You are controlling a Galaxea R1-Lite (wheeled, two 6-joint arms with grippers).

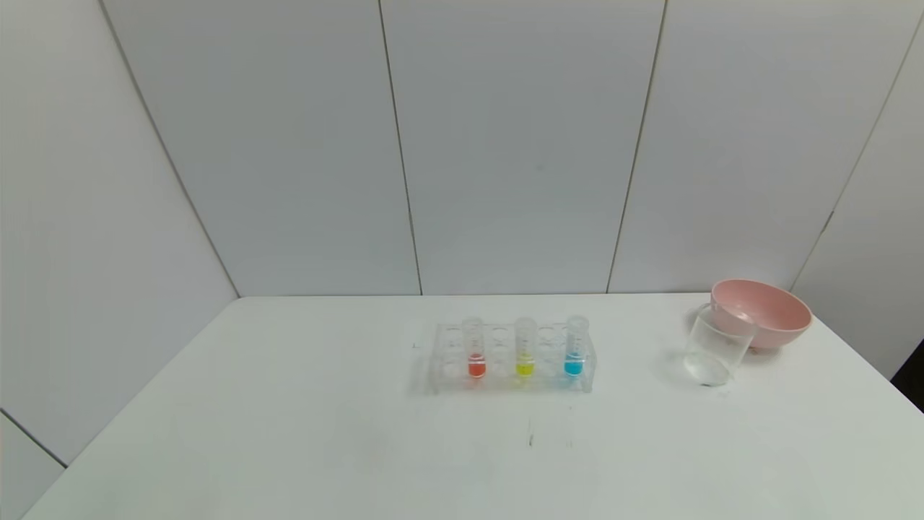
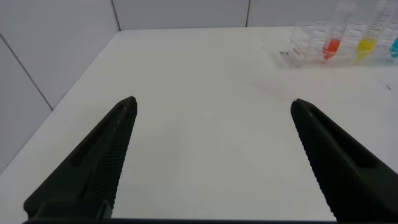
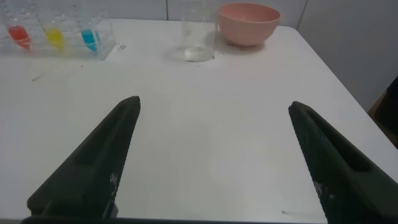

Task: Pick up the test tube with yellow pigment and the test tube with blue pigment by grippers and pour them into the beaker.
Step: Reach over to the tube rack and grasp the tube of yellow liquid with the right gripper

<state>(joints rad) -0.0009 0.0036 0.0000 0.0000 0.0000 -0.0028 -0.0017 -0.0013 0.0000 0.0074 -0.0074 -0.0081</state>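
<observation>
White table (image 1: 303, 433) carries a clear tube rack (image 1: 512, 359), well ahead of both grippers. In it stand the test tube with yellow pigment (image 1: 525, 348) and the test tube with blue pigment (image 1: 574, 347), beside a red-orange tube (image 1: 475, 349). Left gripper (image 2: 213, 107) is spread wide, holding nothing. Right gripper (image 3: 214, 106) is also spread wide and empty; the beaker (image 3: 199, 32) stands far in front of it, just beside a pink bowl (image 3: 249, 22).
</observation>
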